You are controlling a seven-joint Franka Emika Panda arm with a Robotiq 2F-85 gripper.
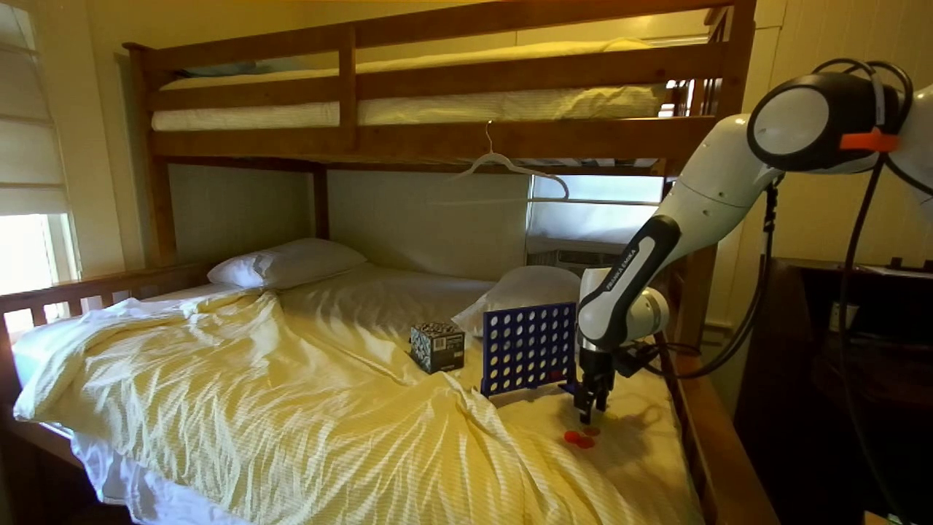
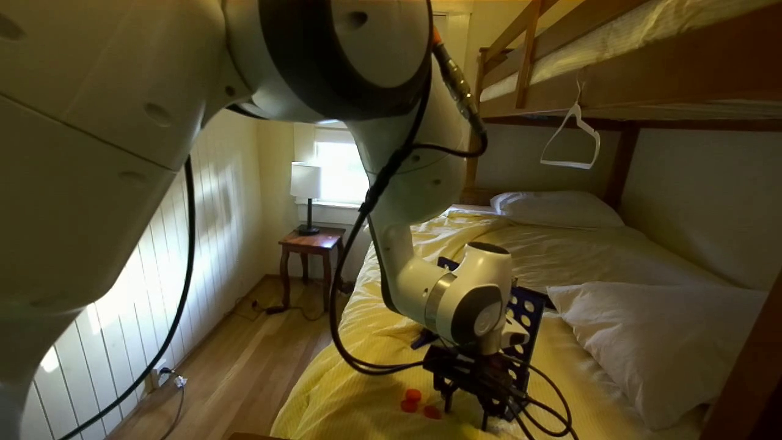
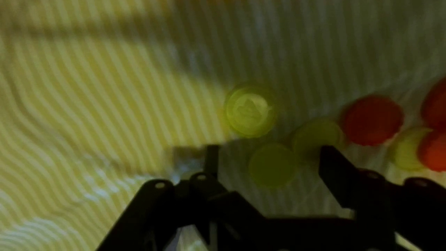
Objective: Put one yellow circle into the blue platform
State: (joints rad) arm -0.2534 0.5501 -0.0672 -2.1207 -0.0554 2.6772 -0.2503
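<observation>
Several yellow circles lie flat on the striped yellow bedding in the wrist view. One yellow circle [image 3: 273, 166] shows between the fingers of my gripper [image 3: 268, 152]. Another [image 3: 317, 137] is partly hidden by the right fingertip. A brighter one [image 3: 250, 111] lies beyond the fingertips, and one [image 3: 406, 150] is partly covered by a red disc. My gripper is open and points down at the bed, as an exterior view [image 1: 594, 414] shows. The blue platform [image 1: 525, 350] stands upright close beside the gripper; the arm partly hides it in an exterior view [image 2: 534, 311].
Red discs [image 1: 572, 437] lie close to the yellow ones. A small dark patterned box [image 1: 437, 348] stands beyond the platform. A pillow [image 2: 647, 342] lies behind it. The wooden bed rail [image 1: 729, 467] runs along the bed's edge. The upper bunk [image 1: 437, 146] with a hanger is overhead.
</observation>
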